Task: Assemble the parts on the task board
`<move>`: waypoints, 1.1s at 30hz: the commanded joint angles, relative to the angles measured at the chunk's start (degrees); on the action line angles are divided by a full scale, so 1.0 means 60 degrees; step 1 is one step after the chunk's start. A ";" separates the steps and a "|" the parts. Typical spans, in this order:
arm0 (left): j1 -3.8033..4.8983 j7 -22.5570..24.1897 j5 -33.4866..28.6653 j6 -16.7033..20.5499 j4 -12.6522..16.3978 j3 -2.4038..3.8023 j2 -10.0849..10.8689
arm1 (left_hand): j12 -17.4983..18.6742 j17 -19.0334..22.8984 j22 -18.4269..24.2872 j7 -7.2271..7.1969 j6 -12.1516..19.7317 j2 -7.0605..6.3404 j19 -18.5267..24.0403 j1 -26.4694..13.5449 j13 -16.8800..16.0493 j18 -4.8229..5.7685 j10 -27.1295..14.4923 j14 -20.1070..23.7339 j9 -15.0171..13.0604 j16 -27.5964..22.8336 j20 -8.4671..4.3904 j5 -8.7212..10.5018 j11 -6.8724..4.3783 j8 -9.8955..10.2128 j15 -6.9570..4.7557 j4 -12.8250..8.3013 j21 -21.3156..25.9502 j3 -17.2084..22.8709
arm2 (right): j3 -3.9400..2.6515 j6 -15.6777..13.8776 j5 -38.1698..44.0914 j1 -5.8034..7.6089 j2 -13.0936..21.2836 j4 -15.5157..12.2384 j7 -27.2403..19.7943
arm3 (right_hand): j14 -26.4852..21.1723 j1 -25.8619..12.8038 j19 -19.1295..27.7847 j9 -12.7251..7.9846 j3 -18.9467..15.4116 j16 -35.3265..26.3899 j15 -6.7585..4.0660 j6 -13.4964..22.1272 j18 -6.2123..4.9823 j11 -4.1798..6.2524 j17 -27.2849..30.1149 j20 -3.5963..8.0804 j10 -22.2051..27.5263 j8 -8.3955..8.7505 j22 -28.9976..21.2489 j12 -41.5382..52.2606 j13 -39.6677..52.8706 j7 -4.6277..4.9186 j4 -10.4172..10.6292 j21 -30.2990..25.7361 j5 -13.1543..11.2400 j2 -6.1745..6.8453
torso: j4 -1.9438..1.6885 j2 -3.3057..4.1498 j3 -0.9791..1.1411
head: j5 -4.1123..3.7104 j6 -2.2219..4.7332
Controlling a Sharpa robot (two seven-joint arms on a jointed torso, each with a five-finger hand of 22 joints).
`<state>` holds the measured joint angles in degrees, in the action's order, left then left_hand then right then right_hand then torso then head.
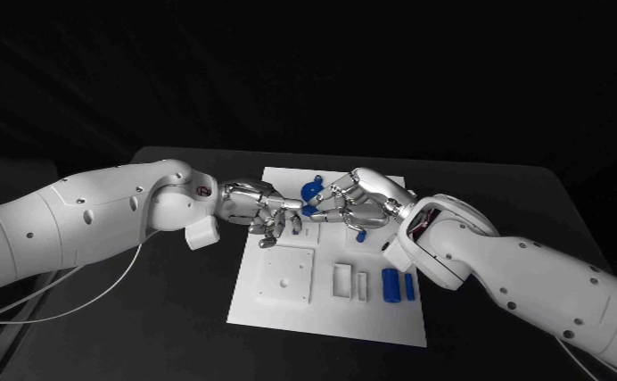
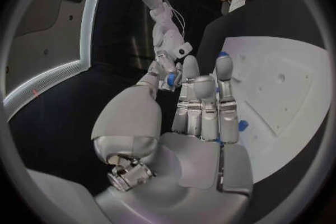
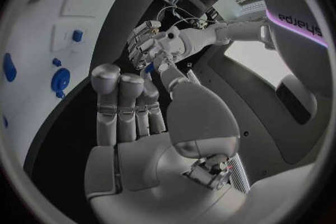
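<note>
The white task board lies in the middle of the table. Above its far half my left hand and right hand meet fingertip to fingertip. Between them sits a small blue part, pinched from both sides; which hand carries it I cannot tell. The same part lies between my left thumb and the right hand's fingers, and the part shows at my right thumb's tip. A round blue part stands on the board just beyond the hands. Two blue cylinders lie near the board's front right.
A square recessed plate and a rectangular slot sit in the board's near half. Another small blue piece shows under my right hand. Several blue parts sit on the board. Black table surrounds the board.
</note>
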<state>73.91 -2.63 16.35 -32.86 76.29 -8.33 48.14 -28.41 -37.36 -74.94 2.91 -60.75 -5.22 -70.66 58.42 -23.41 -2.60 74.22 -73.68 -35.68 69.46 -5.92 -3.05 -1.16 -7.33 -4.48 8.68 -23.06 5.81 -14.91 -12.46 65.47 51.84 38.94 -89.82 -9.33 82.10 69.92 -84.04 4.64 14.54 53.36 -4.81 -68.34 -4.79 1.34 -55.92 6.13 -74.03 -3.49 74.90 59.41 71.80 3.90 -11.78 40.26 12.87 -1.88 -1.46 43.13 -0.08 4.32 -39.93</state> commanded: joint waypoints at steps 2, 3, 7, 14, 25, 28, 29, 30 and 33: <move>0.0013 0.0528 0.0001 0.0997 0.0056 0.0006 0.0035 | -0.0289 -0.0025 -0.0174 0.0055 0.0339 -0.0004 0.0032 0.0002 -0.0019 0.0029 -0.0211 0.0079 -0.0068 0.0079 0.0098 -0.0433 0.0052 -0.0452 0.0054 -0.0071 0.0011 0.0023 | 0.0001 -0.0029 -0.0006 -0.0008 0.0055 0.0161 -0.0013 | 0.0022 0.0085 -0.0521 0.0194 -0.0063 -0.0004 -0.0079 -0.0134 0.0091 0.0069 -0.0023 0.0061 -0.0008 -0.0027 0.0742 0.0027 0.0001 -0.0092 -0.0001 0.0031 0.0040 0.0021 | -0.0001 -0.0005 -0.0008 | -0.0014 0.0025; 0.0013 0.0597 -0.0002 0.1124 0.0073 0.0006 0.0043 | -0.0373 -0.0021 -0.0175 0.0063 0.0470 0.0051 0.0029 -0.0009 -0.0014 0.0013 -0.0280 0.0077 -0.0117 0.0095 0.0108 -0.0627 0.0056 -0.0618 0.0061 -0.0141 -0.0001 -0.0034 | 0.0001 -0.0042 -0.0006 -0.0008 0.0064 0.0192 -0.0013 | 0.0023 0.0085 -0.0522 0.0194 -0.0064 -0.0002 -0.0079 -0.0134 0.0091 0.0069 -0.0026 0.0061 -0.0008 -0.0027 0.0743 0.0027 0.0001 -0.0092 -0.0001 0.0033 0.0041 0.0022 | 0.0001 -0.0004 -0.0010 | -0.0011 0.0036; 0.0013 0.0826 0.0069 0.1583 0.0129 0.0005 0.0050 | -0.0689 -0.0031 -0.0174 0.0025 0.1017 0.0295 0.0035 0.0006 -0.0018 0.0001 -0.0485 0.0083 -0.0593 0.0166 0.0109 -0.1311 0.0043 -0.1565 0.0067 -0.0493 -0.0040 -0.0275 | 0.0001 -0.0068 -0.0022 -0.0008 0.0081 0.0275 -0.0003 | 0.0027 0.0087 -0.0523 0.0193 -0.0067 0.0016 -0.0080 -0.0136 0.0091 0.0070 -0.0046 0.0063 -0.0010 -0.0027 0.0746 0.0028 0.0001 -0.0093 -0.0003 0.0048 0.0049 0.0024 | 0.0002 0.0002 -0.0001 | -0.0014 0.0048; 0.0011 0.1120 0.0475 0.2259 0.0281 0.0004 0.0042 | -0.1199 -0.0121 -0.0179 0.0010 0.1431 0.0541 0.0038 0.0045 -0.0097 -0.0015 -0.0837 0.0062 -0.0864 0.0310 0.0116 -0.2092 0.0055 -0.2484 0.0056 -0.0768 -0.0120 -0.0416 | 0.0000 -0.0178 -0.0175 -0.0007 0.0075 0.0344 0.0056 | 0.0029 0.0081 -0.0523 0.0189 -0.0071 0.0015 -0.0081 -0.0134 0.0089 0.0069 -0.0053 0.0064 -0.0009 -0.0025 0.0746 0.0020 -0.0004 -0.0091 -0.0002 0.0053 0.0062 0.0031 | -0.0003 0.0002 0.0003 | -0.0009 0.0060; 0.0010 0.1304 0.1283 0.2815 0.0465 0.0004 -0.0013 | -0.1667 -0.0122 -0.0174 -0.0056 0.1787 0.0892 0.0062 0.0082 -0.0090 -0.0003 -0.1214 0.0051 -0.1254 0.0389 0.0094 -0.2821 0.0048 -0.3240 0.0033 -0.0991 -0.0213 -0.0523 | 0.0000 -0.0328 -0.0386 -0.0006 0.0031 0.0345 0.0113 | 0.0038 0.0063 -0.0524 0.0178 -0.0084 0.0007 -0.0082 -0.0136 0.0084 0.0069 -0.0067 0.0064 -0.0010 -0.0026 0.0740 0.0015 -0.0008 -0.0093 0.0000 0.0057 0.0125 0.0074 | -0.0001 0.0000 0.0000 | -0.0033 0.0062; 0.0010 0.1303 0.1457 0.2864 0.0481 0.0004 -0.0028 | -0.1677 -0.0105 -0.0173 -0.0056 0.1777 0.0929 0.0066 0.0081 -0.0017 -0.0008 -0.1234 0.0054 -0.1188 0.0392 0.0100 -0.2806 0.0052 -0.3248 0.0036 -0.0954 -0.0227 -0.0524 | 0.0000 -0.0355 -0.0429 -0.0006 0.0018 0.0334 0.0112 | 0.0039 0.0065 -0.0524 0.0173 -0.0084 -0.0002 -0.0083 -0.0135 0.0081 0.0070 -0.0070 0.0064 -0.0014 -0.0026 0.0736 0.0023 -0.0003 -0.0092 0.0000 0.0052 0.0145 0.0077 | -0.0005 0.0003 0.0003 | -0.0030 0.0061; 0.0010 0.1301 0.1507 0.2879 0.0484 0.0004 -0.0034 | -0.1654 -0.0092 -0.0173 -0.0054 0.1773 0.0927 0.0070 0.0083 0.0014 -0.0010 -0.1232 0.0064 -0.1161 0.0388 0.0102 -0.2788 0.0055 -0.3236 0.0040 -0.0944 -0.0229 -0.0526 | 0.0000 -0.0368 -0.0442 -0.0006 0.0013 0.0330 0.0111 | 0.0039 0.0065 -0.0524 0.0173 -0.0084 -0.0002 -0.0083 -0.0135 0.0081 0.0070 -0.0070 0.0064 -0.0014 -0.0026 0.0736 0.0023 -0.0003 -0.0092 0.0000 0.0052 0.0145 0.0077 | -0.0005 0.0003 0.0005 | -0.0029 0.0062; 0.0010 0.1299 0.1546 0.2889 0.0486 0.0004 -0.0041 | -0.1625 -0.0081 -0.0172 -0.0049 0.1759 0.0927 0.0074 0.0077 0.0055 -0.0014 -0.1218 0.0067 -0.1124 0.0389 0.0106 -0.2771 0.0060 -0.3222 0.0043 -0.0920 -0.0231 -0.0531 | -0.0001 -0.0377 -0.0454 -0.0006 0.0007 0.0326 0.0112 | 0.0039 0.0065 -0.0524 0.0173 -0.0084 -0.0002 -0.0083 -0.0135 0.0081 0.0070 -0.0070 0.0064 -0.0014 -0.0026 0.0736 0.0023 -0.0003 -0.0092 0.0000 0.0052 0.0145 0.0077 | -0.0005 0.0003 0.0005 | -0.0029 0.0062; 0.0010 0.1299 0.1611 0.2899 0.0491 0.0004 -0.0060 | -0.1612 -0.0077 -0.0172 -0.0045 0.1765 0.0928 0.0077 0.0075 0.0070 -0.0014 -0.1226 0.0072 -0.1108 0.0388 0.0108 -0.2756 0.0063 -0.3212 0.0046 -0.0908 -0.0232 -0.0533 | -0.0001 -0.0380 -0.0472 -0.0006 -0.0010 0.0323 0.0121 | 0.0039 0.0065 -0.0524 0.0173 -0.0084 -0.0002 -0.0083 -0.0135 0.0081 0.0070 -0.0070 0.0064 -0.0014 -0.0026 0.0736 0.0023 -0.0003 -0.0092 0.0000 0.0052 0.0145 0.0077 | 0.0000 -0.0001 0.0004 | -0.0025 0.0072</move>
<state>73.91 3.94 23.94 -16.73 79.04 -8.34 47.94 -38.26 -37.82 -74.92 2.75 -50.35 -0.05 -70.24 58.87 -22.94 -2.60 67.14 -73.48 -42.27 71.63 -5.52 -19.90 -0.71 -26.70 -4.29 2.91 -24.39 2.64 -14.91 -14.44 63.39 51.84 38.95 -87.77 -8.54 82.30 70.21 -84.03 4.64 14.24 53.36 -5.00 -68.48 -4.79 1.32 -56.27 6.12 -74.04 -3.25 74.90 59.41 71.79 3.74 -11.77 40.26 13.37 -1.57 -1.47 43.13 -0.06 4.13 -39.55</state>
